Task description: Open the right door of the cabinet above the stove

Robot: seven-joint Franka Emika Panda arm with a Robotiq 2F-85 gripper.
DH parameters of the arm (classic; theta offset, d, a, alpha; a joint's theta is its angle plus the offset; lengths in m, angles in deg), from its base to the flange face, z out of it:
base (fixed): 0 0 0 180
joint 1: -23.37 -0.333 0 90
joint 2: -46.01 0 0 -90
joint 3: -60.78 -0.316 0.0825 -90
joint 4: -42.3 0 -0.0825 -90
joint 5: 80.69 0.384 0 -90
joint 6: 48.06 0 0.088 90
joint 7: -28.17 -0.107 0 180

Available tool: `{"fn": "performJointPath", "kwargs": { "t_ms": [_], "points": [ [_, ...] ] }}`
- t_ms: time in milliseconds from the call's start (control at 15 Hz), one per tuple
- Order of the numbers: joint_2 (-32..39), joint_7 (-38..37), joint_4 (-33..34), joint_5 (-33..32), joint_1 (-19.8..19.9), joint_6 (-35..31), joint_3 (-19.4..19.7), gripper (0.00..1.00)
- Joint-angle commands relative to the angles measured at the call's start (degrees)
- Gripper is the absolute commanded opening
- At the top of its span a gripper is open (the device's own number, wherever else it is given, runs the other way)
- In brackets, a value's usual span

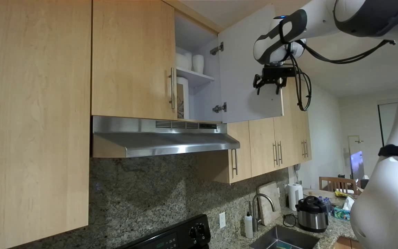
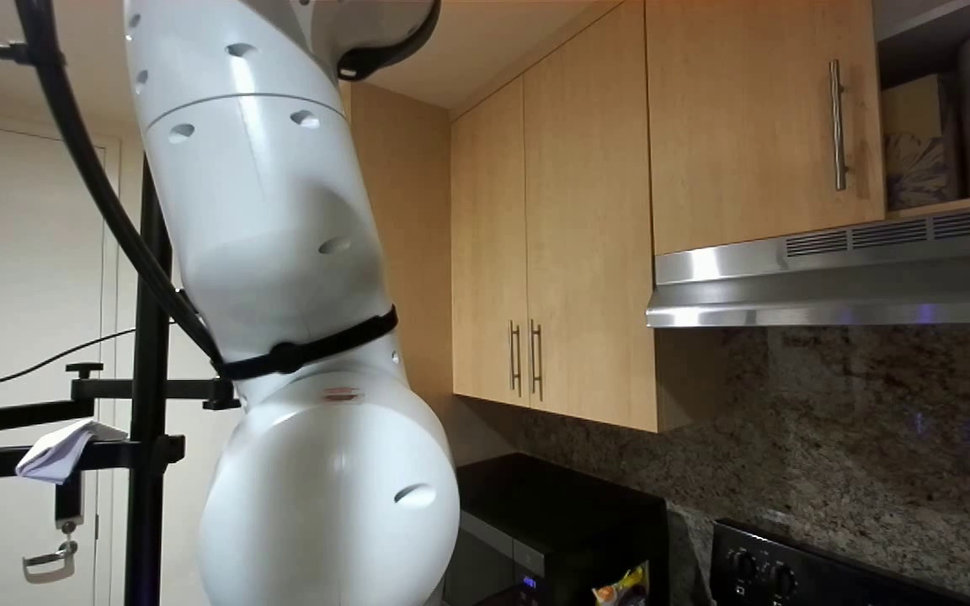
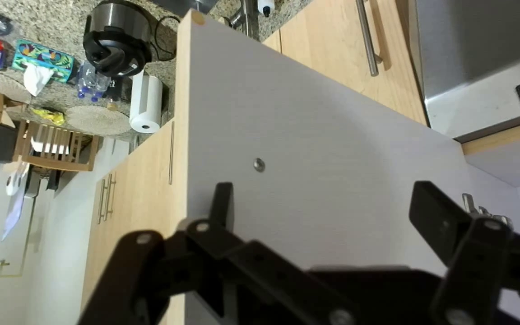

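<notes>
Door [image 1: 240, 72] wide open, hand [image 1: 268, 92] spread, near edge [image 3: 182, 85]

In an exterior view, the cabinet [image 1: 143, 62] sits over the range hood [image 1: 166, 140], with the stove [image 1: 171, 238] below, the right door [image 1: 242, 79] jutting from the cabinet's right side behind the end effector [image 1: 268, 90], and a cooker [image 1: 312, 216] on the bench [image 1: 338, 227] beyond the sink [image 1: 297, 237].

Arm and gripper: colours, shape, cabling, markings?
Glossy white rounded arm, dark grey-black joint covers, black strap, small reddish label, text illegible. Looped black cables outside it. Angular black gripper: round grey screw heads, two blocky black fingers.
</notes>
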Motion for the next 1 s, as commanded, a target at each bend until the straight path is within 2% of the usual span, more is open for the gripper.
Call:
{"fn": "performJointPath", "kwargs": {
  "t_ms": [0,467,933],
  "points": [
    [0.0,5.3,0.5,3.7,0.8,1.0,0.8,1.0],
    [-3.0,5.7,-0.3,4.5,0.7,3.0,0.2,1.0],
    [-6.3,3.4,-1.7,1.6,0.0,5.3,-5.4,1.0]
  ]
}}
